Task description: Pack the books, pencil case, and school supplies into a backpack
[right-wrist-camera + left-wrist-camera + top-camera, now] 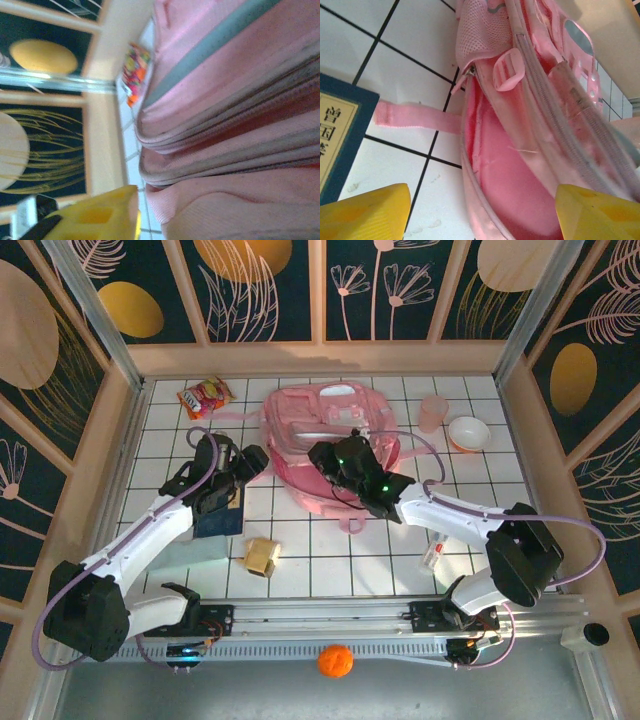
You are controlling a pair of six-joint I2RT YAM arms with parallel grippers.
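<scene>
The pink backpack (325,435) lies flat mid-table with its main zip open. My left gripper (252,460) is at the bag's left edge and open. In the left wrist view its yellow fingertips (367,212) straddle the bag's open mouth (515,185) without touching it. My right gripper (328,455) is moving and opening over the bag's middle. One yellow finger (100,215) shows beside folded pink fabric (225,150), a thin gap between them. The navy book (222,520) lies under my left arm, just behind the mint pencil case (195,550). The tan box (262,555) and white oblong item (433,555) sit nearer the front.
A red-orange snack bag (205,395) lies at the back left. A pink cup (432,412) and a white bowl (468,432) stand at the back right. An orange ball (335,661) sits below the arm rail. A pink strap (415,116) trails across the tiles toward the book.
</scene>
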